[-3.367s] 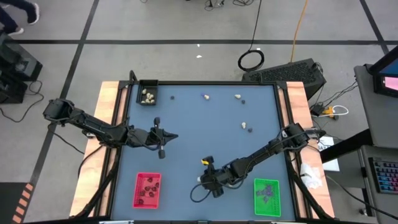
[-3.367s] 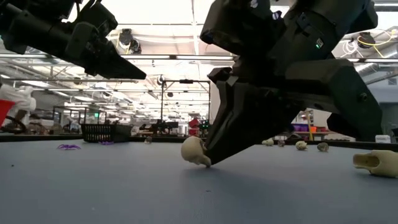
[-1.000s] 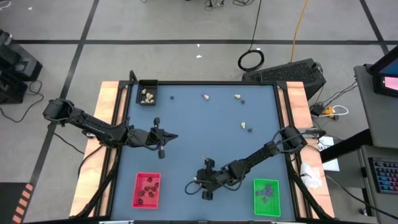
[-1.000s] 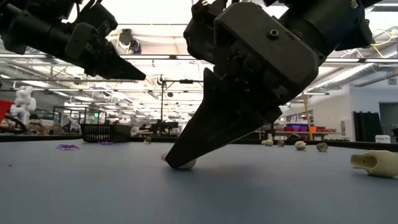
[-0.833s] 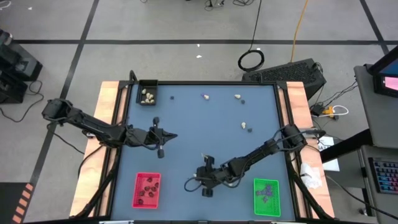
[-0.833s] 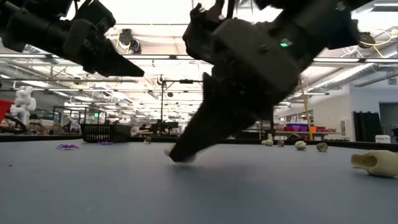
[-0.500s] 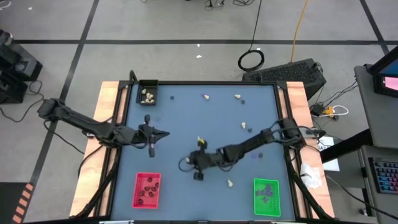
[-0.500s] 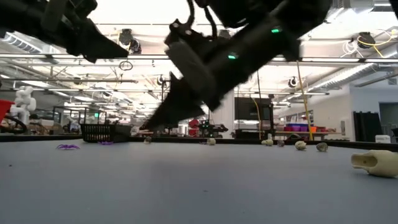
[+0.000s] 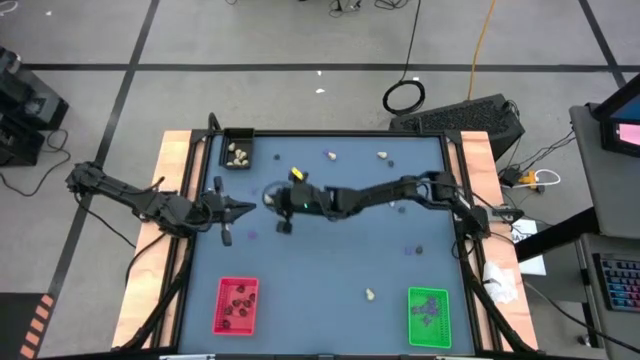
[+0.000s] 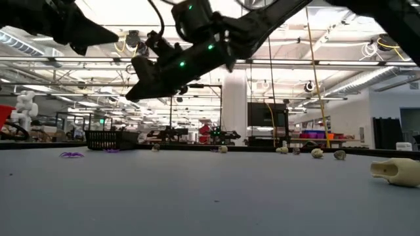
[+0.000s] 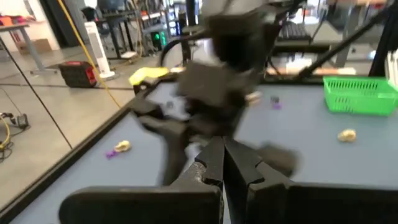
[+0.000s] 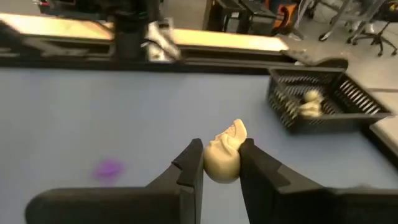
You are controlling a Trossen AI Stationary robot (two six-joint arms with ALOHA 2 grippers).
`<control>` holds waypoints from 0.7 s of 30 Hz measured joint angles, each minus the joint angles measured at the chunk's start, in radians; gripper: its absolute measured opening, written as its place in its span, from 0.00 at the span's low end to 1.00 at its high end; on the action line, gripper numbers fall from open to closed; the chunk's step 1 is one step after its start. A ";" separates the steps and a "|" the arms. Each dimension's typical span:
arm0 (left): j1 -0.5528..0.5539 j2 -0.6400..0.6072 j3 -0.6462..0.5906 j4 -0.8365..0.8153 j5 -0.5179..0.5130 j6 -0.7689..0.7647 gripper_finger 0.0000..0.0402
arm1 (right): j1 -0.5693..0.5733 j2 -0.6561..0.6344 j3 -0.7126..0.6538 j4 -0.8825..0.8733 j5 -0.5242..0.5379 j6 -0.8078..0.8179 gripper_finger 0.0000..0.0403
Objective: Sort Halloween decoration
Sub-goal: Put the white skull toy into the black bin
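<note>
Right gripper [image 12: 221, 163] is clamped on a cream-white skull-shaped lump [image 12: 225, 157], carried above the blue table [image 9: 330, 260], with the black mesh tray [image 12: 323, 102] of matching cream lumps [image 12: 306, 103] just ahead of it. Left gripper [image 11: 222, 163] is pinched fully closed and empty, waiting just beside the right one. Judging by the trays, sorting is partly done: red tray [image 9: 238, 305] and green tray [image 9: 430, 315] already hold pieces, but several cream lumps [image 9: 370, 294], dark lumps and purple bits [image 12: 109, 167] lie loose behind and beside the right gripper.
</note>
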 joint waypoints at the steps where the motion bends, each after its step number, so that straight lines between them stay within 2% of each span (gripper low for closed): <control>1: -0.001 -0.016 0.000 0.000 -0.003 0.000 0.00 | -0.017 0.015 0.025 -0.002 -0.016 -0.011 0.15; 8: -0.003 -0.100 0.000 -0.012 -0.016 0.001 0.00 | -0.108 0.180 0.265 -0.035 -0.070 -0.015 0.15; 16: -0.003 -0.123 0.000 -0.026 -0.026 0.005 0.00 | -0.183 0.434 0.723 -0.211 -0.071 0.017 0.15; 17: -0.003 -0.123 0.000 -0.027 -0.026 0.005 0.00 | -0.192 0.459 0.754 -0.214 -0.072 0.028 0.15; 19: -0.003 -0.124 0.000 -0.030 -0.027 0.005 0.00 | -0.208 0.461 0.710 -0.121 -0.071 0.056 0.15; 21: -0.003 -0.125 0.000 -0.042 -0.026 0.006 0.00 | -0.227 0.461 0.706 -0.139 -0.071 0.102 0.15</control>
